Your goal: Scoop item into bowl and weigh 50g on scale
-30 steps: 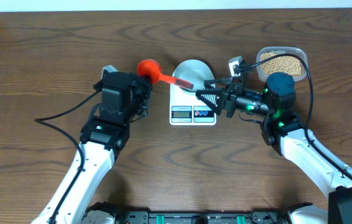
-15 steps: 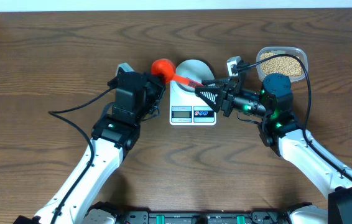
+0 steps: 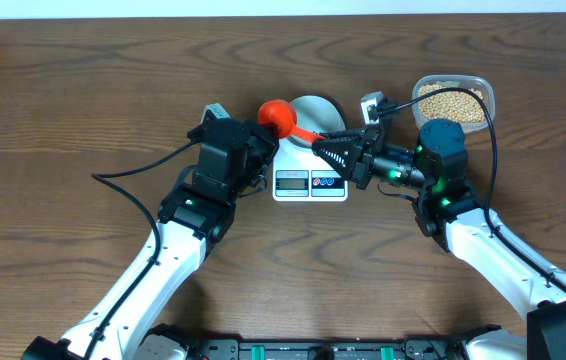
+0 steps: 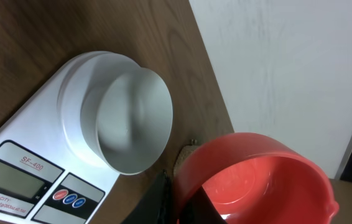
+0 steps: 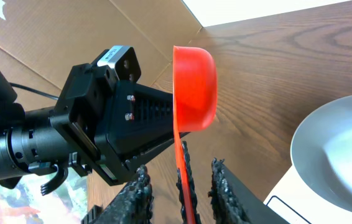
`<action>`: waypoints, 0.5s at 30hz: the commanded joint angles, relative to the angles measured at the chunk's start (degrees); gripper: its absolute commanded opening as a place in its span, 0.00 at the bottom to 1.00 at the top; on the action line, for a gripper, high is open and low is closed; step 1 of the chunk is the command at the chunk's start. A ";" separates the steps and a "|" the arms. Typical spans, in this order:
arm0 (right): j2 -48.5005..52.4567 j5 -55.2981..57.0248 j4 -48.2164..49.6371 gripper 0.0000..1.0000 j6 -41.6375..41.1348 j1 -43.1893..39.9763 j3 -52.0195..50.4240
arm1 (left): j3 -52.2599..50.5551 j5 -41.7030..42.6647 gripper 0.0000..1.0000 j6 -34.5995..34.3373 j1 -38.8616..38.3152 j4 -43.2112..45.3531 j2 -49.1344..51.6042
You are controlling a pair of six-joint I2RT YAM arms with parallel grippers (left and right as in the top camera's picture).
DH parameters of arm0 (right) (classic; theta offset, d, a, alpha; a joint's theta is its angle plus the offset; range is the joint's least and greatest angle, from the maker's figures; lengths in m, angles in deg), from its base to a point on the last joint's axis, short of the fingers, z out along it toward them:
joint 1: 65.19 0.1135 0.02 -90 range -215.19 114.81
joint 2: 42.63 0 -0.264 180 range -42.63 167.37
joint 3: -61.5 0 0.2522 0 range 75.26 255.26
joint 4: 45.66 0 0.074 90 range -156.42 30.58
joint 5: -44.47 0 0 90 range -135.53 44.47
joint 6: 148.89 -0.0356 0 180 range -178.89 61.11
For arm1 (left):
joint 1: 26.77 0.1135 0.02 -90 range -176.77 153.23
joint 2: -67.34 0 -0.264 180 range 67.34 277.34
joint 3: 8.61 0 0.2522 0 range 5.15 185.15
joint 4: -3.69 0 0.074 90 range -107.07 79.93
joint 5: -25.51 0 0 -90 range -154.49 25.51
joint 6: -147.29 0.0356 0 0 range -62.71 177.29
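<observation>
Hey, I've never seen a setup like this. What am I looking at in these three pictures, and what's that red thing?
You are looking at two robot arms at a wooden table, each ending in a two-finger gripper. One picture looks straight down from above the table. The other two come from small cameras on the wrists, so each shows that arm's own fingers at the bottom edge.

On the table sits a white kitchen scale with an empty pale bowl on it. A clear tub of tan beans stands to the right.

The red thing is a scoop, empty now. The left gripper holds it by the cup. The right gripper is closing around the handle.
</observation>
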 commanded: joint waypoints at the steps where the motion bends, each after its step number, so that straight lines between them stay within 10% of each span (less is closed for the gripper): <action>1: 0.26 0.24 0.09 0.28 0.15 0.33 0.74 | -0.31 -0.76 0.07 -0.15 -0.09 0.44 0.28; 15: 0.26 0.22 0.26 0.21 0.15 0.33 0.74 | -0.31 -0.76 0.07 -0.31 -1.36 0.46 0.28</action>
